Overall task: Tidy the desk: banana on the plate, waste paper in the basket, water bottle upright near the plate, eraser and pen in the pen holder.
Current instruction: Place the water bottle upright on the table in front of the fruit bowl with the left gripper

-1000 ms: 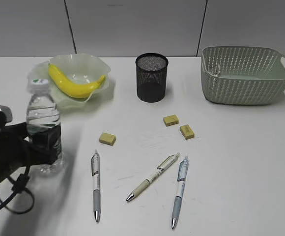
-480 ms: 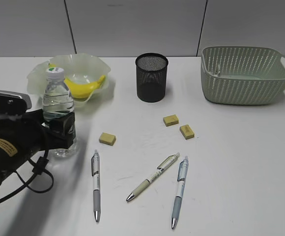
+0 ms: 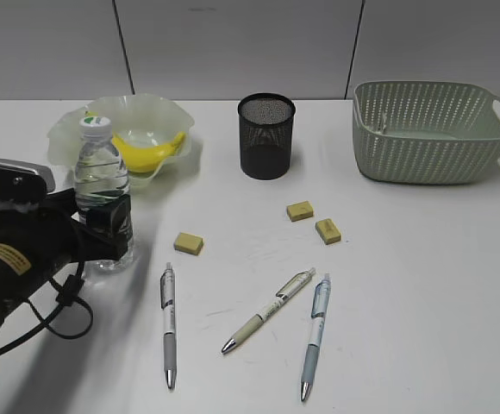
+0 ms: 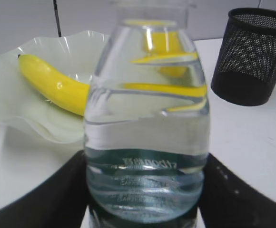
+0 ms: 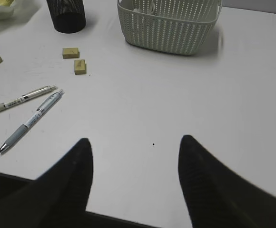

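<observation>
Upright on the smooth white desk (image 3: 405, 285), the clear ribbed plastic water bottle (image 3: 102, 194) stands with its white cap at the top and its long axis vertical, just in front of the plate (image 3: 159, 112). Black fingers of the left gripper (image 4: 145, 209) press against both sides of its lower body at the dark green label, so the gripper is clamped on the bottle. That plate is a translucent pale-green dish with a wavy ruffled rim, and the curved, glossy yellow banana (image 3: 151, 153) lies in it, its length running roughly left to right across the dish. Behind the middle of the desk sits the pen holder (image 3: 265, 136), a black wire-mesh cylinder open at the top. At the far right stands the basket (image 3: 431, 134), sage-green plastic with perforated woven-looking sides and a handle cut-out; whether paper lies inside cannot be told. Three small tan block erasers (image 3: 300, 210) lie flat near the middle, and three slim pens (image 3: 169, 323) lie in front of them, tips pointing towards the near edge. Over bare tabletop, the right gripper (image 5: 134, 156) hangs with its dark fingers spread wide and nothing between them.
</observation>
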